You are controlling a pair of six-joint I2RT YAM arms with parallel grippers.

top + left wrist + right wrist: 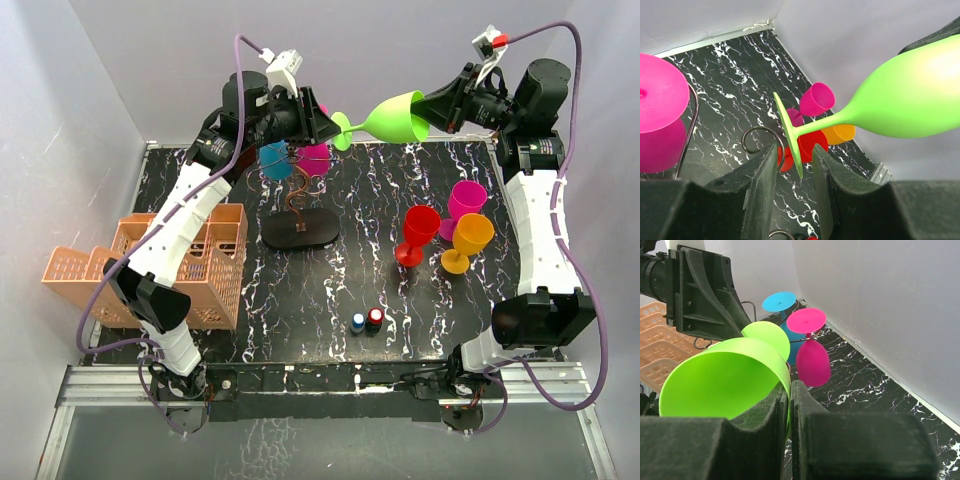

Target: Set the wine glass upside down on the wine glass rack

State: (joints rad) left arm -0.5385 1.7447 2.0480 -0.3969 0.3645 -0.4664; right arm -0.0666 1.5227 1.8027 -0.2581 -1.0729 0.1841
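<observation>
On wine glass rack (300, 230), two glasses (273, 160) (315, 160)

We hold both arms raised, forearms angled inward so our two claws face each other. Our right claw (432, 108) is clamped on the rim of the wine glass (398, 116), fingers nearly together. Our left claw (325, 125) stands parted, its fingers (762, 175) straddling the glass's foot with a gap on either side.

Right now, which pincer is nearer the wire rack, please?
Left. The left pincer is beside the rack, at its top; the right pincer is farther right, gripping the green glass.
</observation>
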